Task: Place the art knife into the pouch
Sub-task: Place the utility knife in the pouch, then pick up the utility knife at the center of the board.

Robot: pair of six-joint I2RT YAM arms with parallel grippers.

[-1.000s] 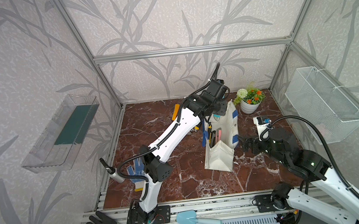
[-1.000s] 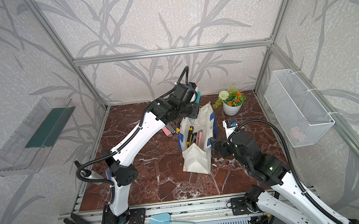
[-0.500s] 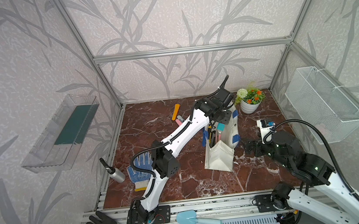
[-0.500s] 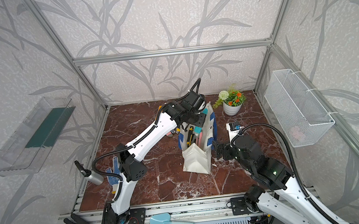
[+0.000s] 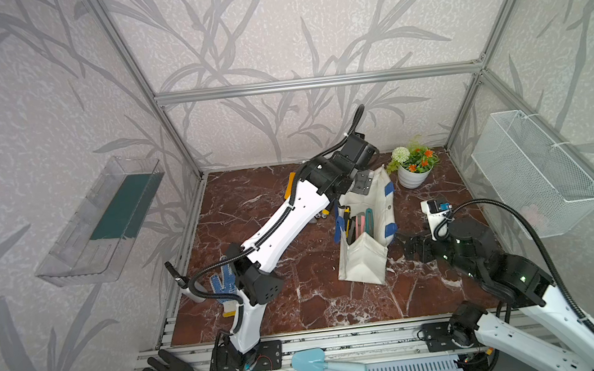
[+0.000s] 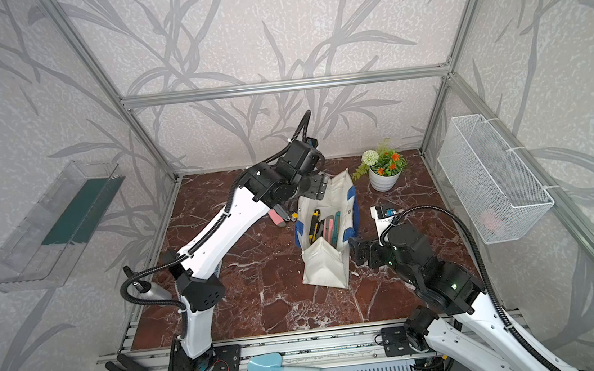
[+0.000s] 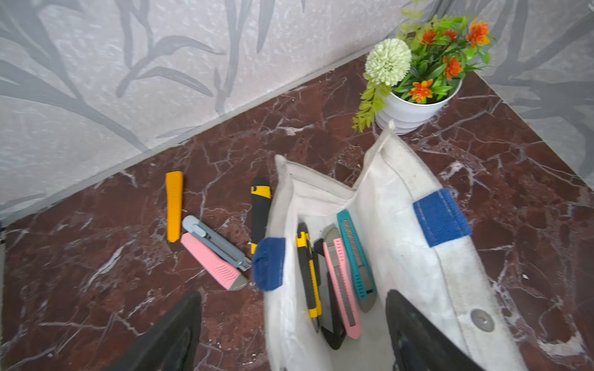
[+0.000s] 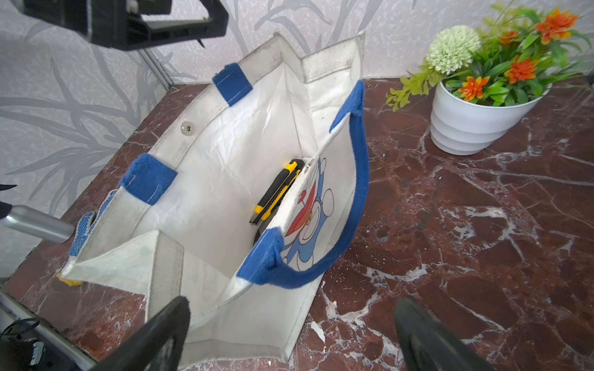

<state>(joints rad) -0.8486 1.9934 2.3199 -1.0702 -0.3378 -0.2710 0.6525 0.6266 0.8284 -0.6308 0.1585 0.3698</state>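
The white pouch [image 5: 362, 262] with blue straps stands open mid-table; its cartoon side [image 8: 308, 205] faces my right gripper. Inside lie several art knives: a teal one [image 7: 355, 253], a pink one [image 7: 340, 282], a yellow-black one [image 8: 276, 192]. My left gripper [image 7: 294, 340] hangs open and empty over the pouch's far end [image 5: 362, 181], one finger over the table, the other over the pouch's inside. Loose knives lie beside the pouch: orange [image 7: 174, 205], grey-blue [image 7: 215, 241], pink [image 7: 212, 260], black-yellow [image 7: 259, 212]. My right gripper [image 8: 292, 347] is open, held high by the pouch's near right corner [image 5: 413, 247].
A white flower pot [image 5: 412, 174] stands at the back right. A wire mesh basket [image 5: 535, 172] hangs on the right wall, a clear shelf [image 5: 100, 222] on the left. A dotted glove [image 5: 222, 280] and metal cylinder [image 5: 189, 288] lie front left; the white device [image 5: 434, 213] right of the pouch is my right wrist camera.
My left gripper carried the teal knife over the pouch, opened and let it fall inside, then drew up and back. The right arm has barely moved.
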